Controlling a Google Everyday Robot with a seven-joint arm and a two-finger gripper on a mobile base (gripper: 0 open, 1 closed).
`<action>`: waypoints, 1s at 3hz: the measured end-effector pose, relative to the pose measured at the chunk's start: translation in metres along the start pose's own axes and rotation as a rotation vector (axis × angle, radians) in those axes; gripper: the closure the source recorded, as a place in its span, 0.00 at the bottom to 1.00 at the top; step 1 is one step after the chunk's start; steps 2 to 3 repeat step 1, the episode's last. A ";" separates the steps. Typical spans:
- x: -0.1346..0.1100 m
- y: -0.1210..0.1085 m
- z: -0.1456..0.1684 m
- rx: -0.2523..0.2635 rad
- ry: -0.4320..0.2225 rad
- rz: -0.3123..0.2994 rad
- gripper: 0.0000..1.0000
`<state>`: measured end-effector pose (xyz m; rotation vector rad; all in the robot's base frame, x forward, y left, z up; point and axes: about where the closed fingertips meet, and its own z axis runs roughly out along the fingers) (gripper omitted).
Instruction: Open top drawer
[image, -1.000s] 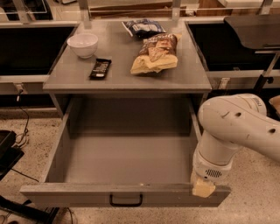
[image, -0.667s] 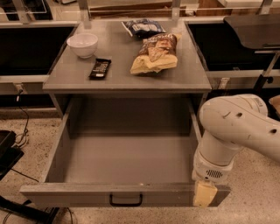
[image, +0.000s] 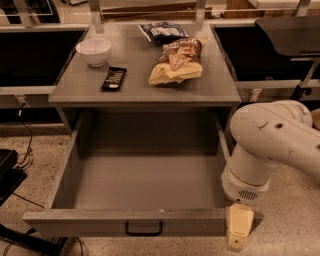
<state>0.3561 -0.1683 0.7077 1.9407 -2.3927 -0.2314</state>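
The top drawer (image: 145, 172) is pulled far out from under the grey cabinet top (image: 145, 82). It is a deep, plain grey box with nothing in it. Its flat front (image: 90, 223) runs along the bottom of the view, with a small black bar handle (image: 144, 230) at its centre. My gripper (image: 239, 229) hangs on the white arm (image: 272, 142) at the right end of the drawer front, just short of its right corner and right of the handle. It holds nothing that I can see. The lower drawers are out of view.
On the cabinet top lie a white bowl (image: 94, 51), a black bar-shaped packet (image: 114, 78), a tan chip bag (image: 176, 62) and a dark snack bag (image: 162, 31). Dark shelves stand left and right. Cables (image: 22, 155) lie on the speckled floor at the left.
The gripper has opened wider at the right end of the drawer front. The drawer stands as far out as before.
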 end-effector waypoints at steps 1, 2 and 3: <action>-0.013 0.004 -0.059 0.090 0.034 -0.055 0.00; -0.013 0.004 -0.059 0.090 0.034 -0.055 0.00; -0.013 0.004 -0.059 0.090 0.034 -0.055 0.00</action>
